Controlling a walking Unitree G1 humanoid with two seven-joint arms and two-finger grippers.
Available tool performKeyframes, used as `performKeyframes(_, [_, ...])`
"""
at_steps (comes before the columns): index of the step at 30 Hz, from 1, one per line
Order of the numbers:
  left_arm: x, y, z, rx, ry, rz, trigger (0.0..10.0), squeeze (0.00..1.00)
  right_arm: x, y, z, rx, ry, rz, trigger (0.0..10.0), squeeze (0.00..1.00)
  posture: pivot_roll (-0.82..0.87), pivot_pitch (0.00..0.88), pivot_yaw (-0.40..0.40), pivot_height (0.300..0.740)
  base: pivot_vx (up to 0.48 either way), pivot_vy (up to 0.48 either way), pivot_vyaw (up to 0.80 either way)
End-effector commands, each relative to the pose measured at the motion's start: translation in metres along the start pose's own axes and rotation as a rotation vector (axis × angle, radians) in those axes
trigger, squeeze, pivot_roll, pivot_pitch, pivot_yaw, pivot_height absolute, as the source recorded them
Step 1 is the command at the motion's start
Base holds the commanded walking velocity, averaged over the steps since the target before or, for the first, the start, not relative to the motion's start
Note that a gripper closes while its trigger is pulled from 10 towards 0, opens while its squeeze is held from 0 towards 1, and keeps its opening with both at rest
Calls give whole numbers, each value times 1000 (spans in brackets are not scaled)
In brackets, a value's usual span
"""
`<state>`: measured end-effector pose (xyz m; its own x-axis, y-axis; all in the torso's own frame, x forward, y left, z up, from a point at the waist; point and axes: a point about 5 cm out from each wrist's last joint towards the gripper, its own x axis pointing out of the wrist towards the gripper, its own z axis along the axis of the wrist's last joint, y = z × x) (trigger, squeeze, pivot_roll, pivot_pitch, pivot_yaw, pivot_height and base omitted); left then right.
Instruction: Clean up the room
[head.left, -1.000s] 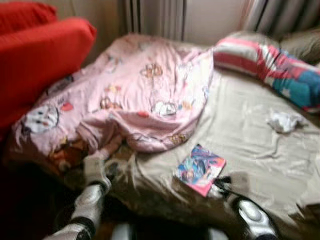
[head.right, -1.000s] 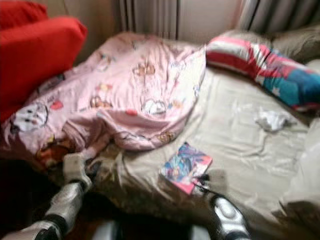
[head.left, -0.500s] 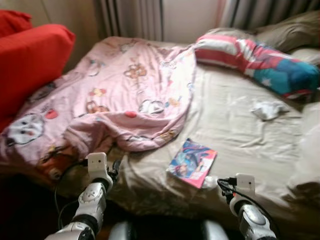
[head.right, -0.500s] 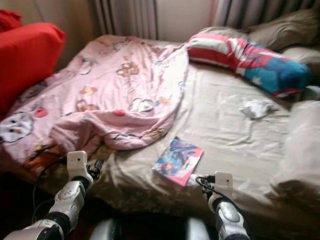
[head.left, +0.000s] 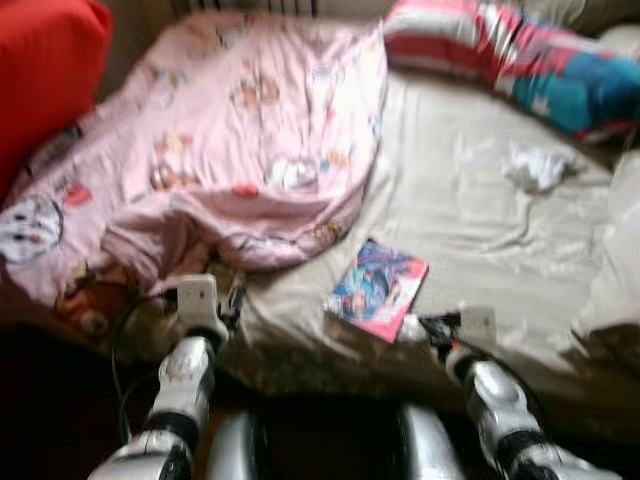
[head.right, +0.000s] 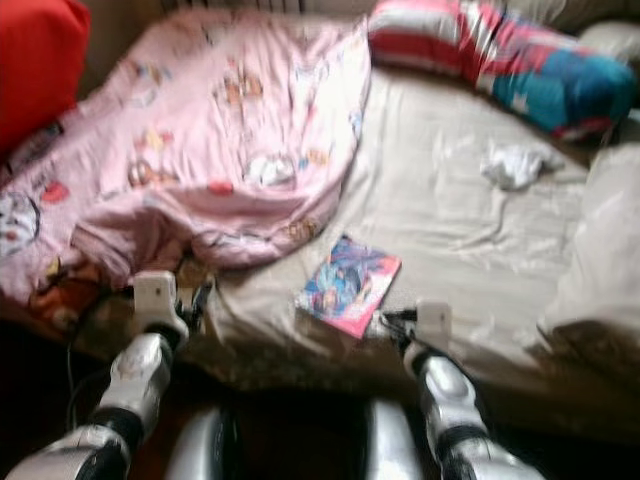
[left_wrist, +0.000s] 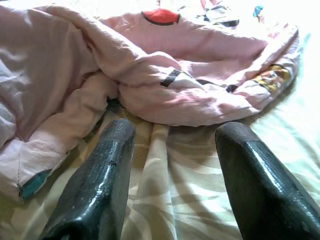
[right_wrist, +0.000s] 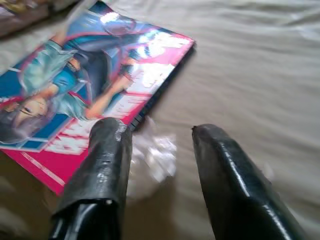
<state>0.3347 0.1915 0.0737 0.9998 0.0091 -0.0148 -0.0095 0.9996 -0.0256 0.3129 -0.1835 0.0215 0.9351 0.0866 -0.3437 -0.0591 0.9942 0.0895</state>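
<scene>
Facing bed (head.left: 470, 210), both hands low at its near edge.
Pink blanket (head.left: 230, 130) bunched over bed's left half; striped pillow (head.left: 520, 60) at far right; white cloth (head.left: 540, 165) on bare sheet. Magazine (head.left: 378, 288) near front edge. Right hand (right_wrist: 157, 150) spread, small clear wrapper (right_wrist: 152, 160) between its fingers, touching magazine's corner. Left hand (left_wrist: 172, 150) spread, just short of blanket's fold.

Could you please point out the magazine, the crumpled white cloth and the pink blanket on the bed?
magazine (head.left: 378, 289): left eye view, middle of its cover.
crumpled white cloth (head.left: 538, 166): left eye view, its centre.
pink blanket (head.left: 225, 120): left eye view, its printed top.
</scene>
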Motion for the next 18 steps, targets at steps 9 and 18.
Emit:
performKeyframes(9, [-5, 1, 10, -1, -77, 8, 10000, 0, 8, 9, 18, -7, -50, 36, 10000, 1000, -31, 348, -21, 592, 0, 0, 0])
performKeyframes(18, [-15, 4, 14, 14, -108, 4, 10000, 0, 13, 11, 30, 34, -72, 36, 10000, 0, 1, 390, -21, 592, 0, 0, 0])
